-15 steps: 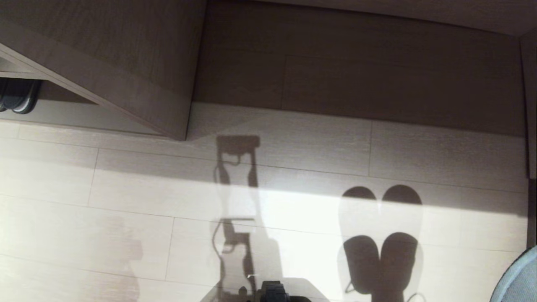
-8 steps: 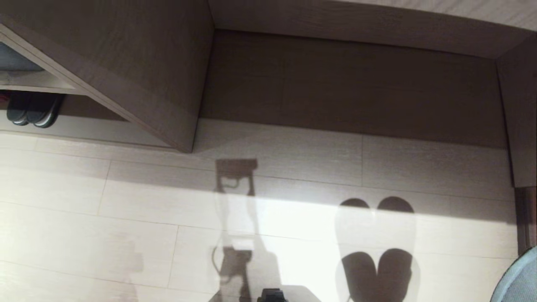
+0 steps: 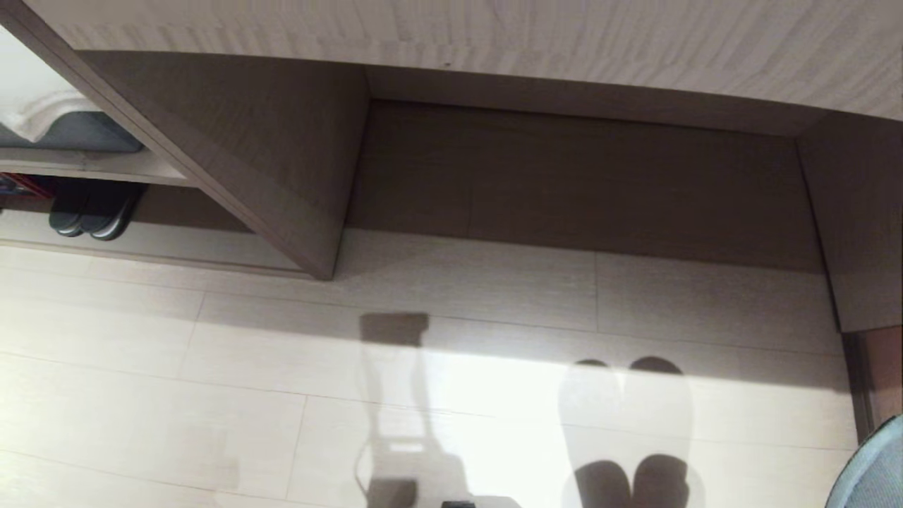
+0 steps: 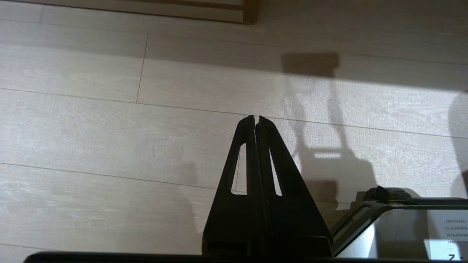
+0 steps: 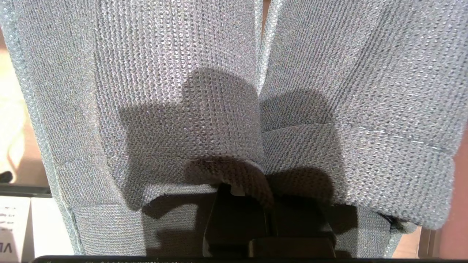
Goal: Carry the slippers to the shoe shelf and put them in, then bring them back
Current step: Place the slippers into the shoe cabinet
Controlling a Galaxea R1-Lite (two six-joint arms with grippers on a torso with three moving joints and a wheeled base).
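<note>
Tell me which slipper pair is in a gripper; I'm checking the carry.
The grey knit pair, clamped in the right gripper. The other, dark pair sits in the shelf compartment at the head view's left, no gripper near it.

Head camera tilted farther upward.

Right claw (image 5: 252, 204) tips hidden behind slippers (image 5: 234, 91).

shelf (image 3: 92, 168) far left | second pair (image 3: 92, 215) under it
</note>
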